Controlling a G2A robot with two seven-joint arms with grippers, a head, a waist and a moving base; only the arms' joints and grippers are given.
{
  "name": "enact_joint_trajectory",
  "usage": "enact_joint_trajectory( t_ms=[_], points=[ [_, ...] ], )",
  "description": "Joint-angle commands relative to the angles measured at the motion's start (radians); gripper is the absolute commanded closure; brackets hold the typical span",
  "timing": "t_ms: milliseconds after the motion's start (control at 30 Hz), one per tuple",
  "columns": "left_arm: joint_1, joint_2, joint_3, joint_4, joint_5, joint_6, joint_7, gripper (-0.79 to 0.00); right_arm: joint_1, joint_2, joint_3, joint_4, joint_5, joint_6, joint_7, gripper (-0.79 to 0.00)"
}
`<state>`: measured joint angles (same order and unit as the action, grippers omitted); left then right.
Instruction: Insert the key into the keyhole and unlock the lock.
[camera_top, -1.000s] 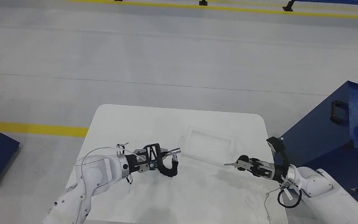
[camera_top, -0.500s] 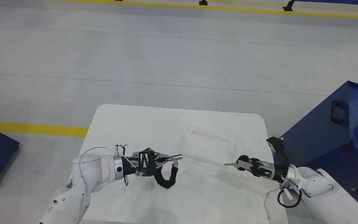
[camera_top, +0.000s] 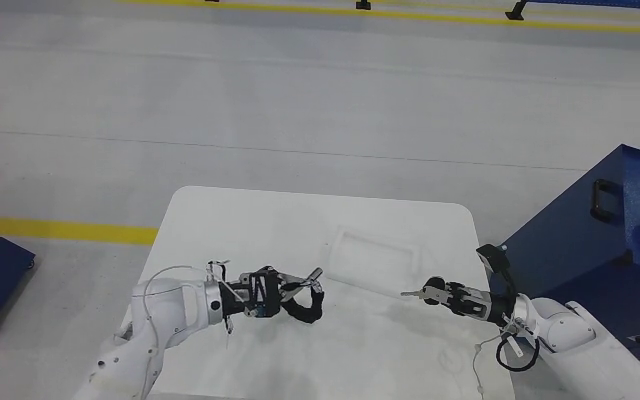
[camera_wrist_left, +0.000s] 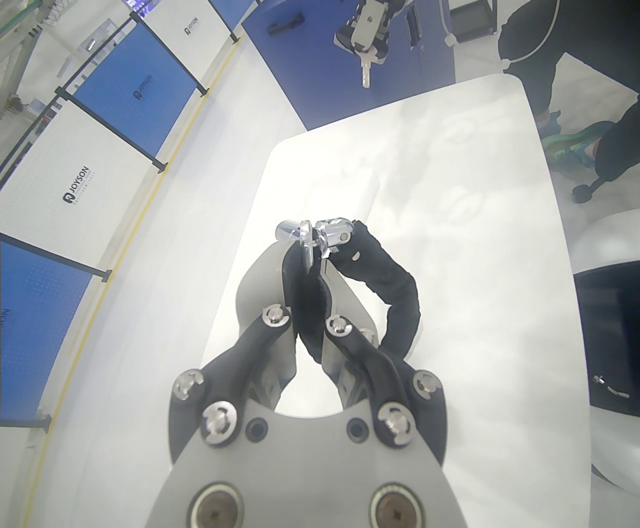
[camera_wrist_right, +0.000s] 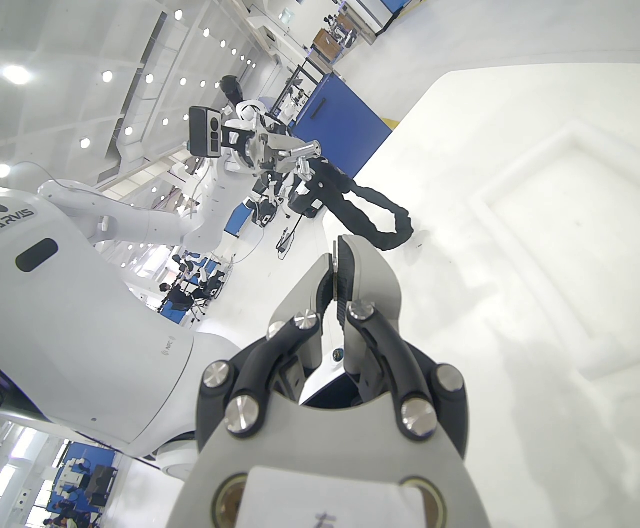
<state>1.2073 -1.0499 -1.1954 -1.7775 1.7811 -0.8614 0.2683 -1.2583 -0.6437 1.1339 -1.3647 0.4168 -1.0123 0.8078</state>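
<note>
1. My left tool (camera_top: 300, 287) is clamped shut on the lock (camera_top: 305, 308), pinching it at the chrome head right at the fingertips. That is a small, smooth piece of metal. I think a push from the key could twist it between the pads or slide it out.
2. The lock's black cable loops out from the fingertips and hangs below that tool, its low end close to the bench (camera_top: 260, 215). I cannot tell whether it touches. If it drags, I'd expect it to tug the head off line as I close in.
3. The lock is well apart from the key (camera_top: 411, 294), with open air between the two tools. I cannot make out the keyhole from here, so I'd be aiming half blind. A tip that lands on the barrel's face instead of in the slot would shove the lock sideways.
4. My right tool (camera_top: 425, 292) is closed on the key, whose thin blade sticks out past the fingertips toward the left tool. Held at one end only, the key could pivot under load or slip when I try the turn.
5. The lock has a short, shiny chrome barrel on a thick cable in a soft, matte black sleeve. The loop is limp rather than rigid, so it will probably swing.
6. The key is small, flat and silver.
</note>
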Motion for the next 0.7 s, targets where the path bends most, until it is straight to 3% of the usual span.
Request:
enact_joint_trajectory(
  t_ms=[0,467,667],
  points=[
    [0.01,0.001,0.005,-0.005,-0.003,0.033,0.044,0.0,0.0,0.0,0.0,0.0,0.0,0.0,0.0,0.0],
    [0.067,0.028,0.005,0.054,0.067,0.056,0.488,0.0,0.0,0.0,0.0,0.0,0.0,0.0,0.0,0.0],
    [0.065,0.039,0.027,0.101,0.081,0.003,0.623,0.0,0.0,0.0,0.0,0.0,0.0,0.0,0.0,0.0]
  ],
)
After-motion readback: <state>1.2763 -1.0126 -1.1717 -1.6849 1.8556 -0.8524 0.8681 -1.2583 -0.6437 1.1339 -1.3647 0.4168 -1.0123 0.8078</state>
